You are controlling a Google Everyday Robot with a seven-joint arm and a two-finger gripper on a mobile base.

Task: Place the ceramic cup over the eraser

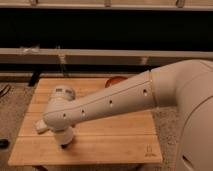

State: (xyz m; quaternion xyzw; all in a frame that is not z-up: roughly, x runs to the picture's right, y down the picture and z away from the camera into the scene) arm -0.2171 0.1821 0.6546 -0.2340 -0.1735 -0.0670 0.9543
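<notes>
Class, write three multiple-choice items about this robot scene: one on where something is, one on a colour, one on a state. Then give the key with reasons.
1. Where is the gripper?
A. Above the front left part of the wooden table
B. Beyond the table's right edge
C. Up by the dark wall at the back

2. What colour is the bowl at the table's far edge?
A. Blue
B. Orange-red
C. Green

3. Which way does the gripper point?
A. Straight up
B. Sideways to the right
C. Down towards the tabletop

Key:
1 A: the gripper hangs over the wooden table near its front left corner.
2 B: the bowl shows orange-red behind the arm.
3 C: the arm's end bends downwards and its dark tip faces the wood.
</notes>
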